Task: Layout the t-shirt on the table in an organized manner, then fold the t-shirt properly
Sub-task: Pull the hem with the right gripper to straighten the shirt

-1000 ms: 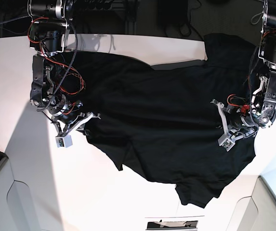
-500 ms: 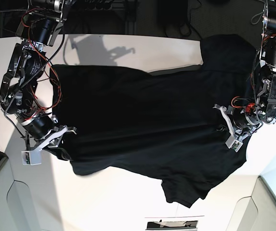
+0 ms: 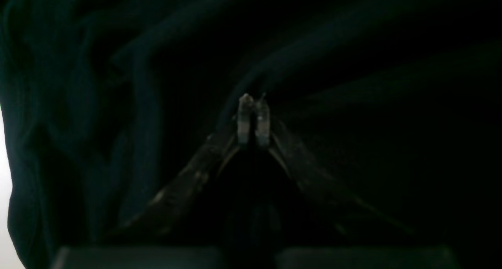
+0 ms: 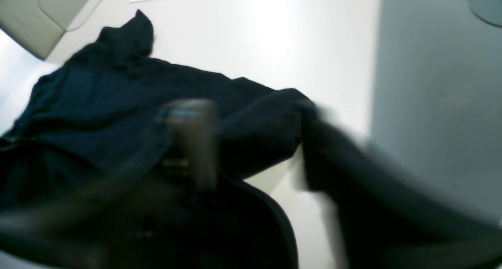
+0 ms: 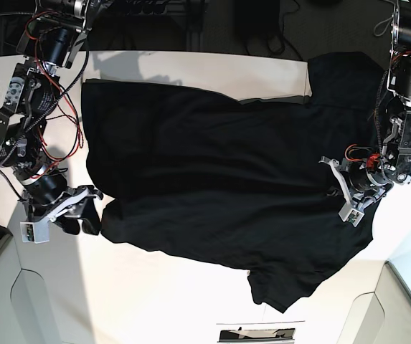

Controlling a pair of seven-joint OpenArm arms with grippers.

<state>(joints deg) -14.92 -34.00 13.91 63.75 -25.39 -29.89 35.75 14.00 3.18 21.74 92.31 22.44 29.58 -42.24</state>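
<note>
Black t-shirt (image 5: 219,186) spread between claws, right claw (image 5: 83,208) open at its edge and left claw (image 3: 253,104) pinching it

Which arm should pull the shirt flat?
Right, probably: the right pincer is open at the shirt's bunched outer edge, with bare table beyond. The left pincer pins the far side.

Black jointed arms with red cables end in pale grey hands (image 5: 60,212).
</note>
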